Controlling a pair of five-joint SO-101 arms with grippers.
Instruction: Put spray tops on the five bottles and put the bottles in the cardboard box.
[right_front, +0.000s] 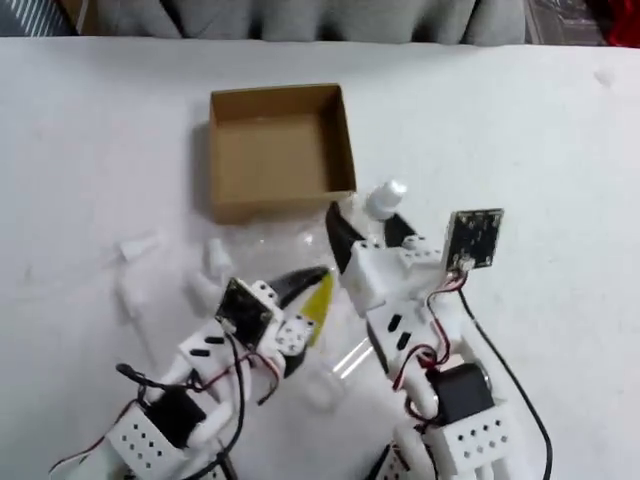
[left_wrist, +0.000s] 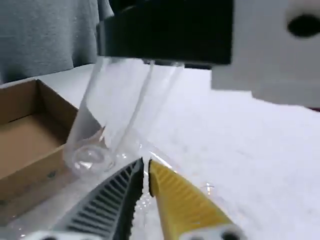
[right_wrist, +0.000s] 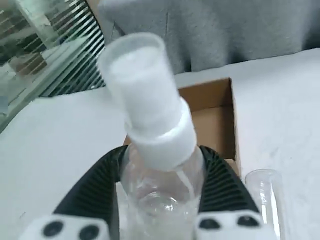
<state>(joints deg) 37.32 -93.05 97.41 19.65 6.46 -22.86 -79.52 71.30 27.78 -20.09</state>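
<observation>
My right gripper (right_wrist: 160, 200) is shut on a clear bottle (right_wrist: 155, 195) that carries a white spray top (right_wrist: 147, 100). In the high view this bottle (right_front: 383, 200) stands tilted just right of the cardboard box (right_front: 280, 150), held by the right gripper (right_front: 368, 226). My left gripper (right_front: 325, 275), with one black and one yellow finger, is shut with its tips beside the held bottle's (left_wrist: 115, 115) lower end. In the left wrist view the left gripper (left_wrist: 145, 171) holds nothing that I can make out. The open box (left_wrist: 25, 135) has nothing in it.
Loose white spray tops (right_front: 140, 246) (right_front: 213, 256) lie on the white table left of my left arm. A clear bottle (right_front: 350, 358) without a top lies between the two arms, another bottle (right_wrist: 262, 187) showing beside the right gripper. A grey cloth hangs behind the table.
</observation>
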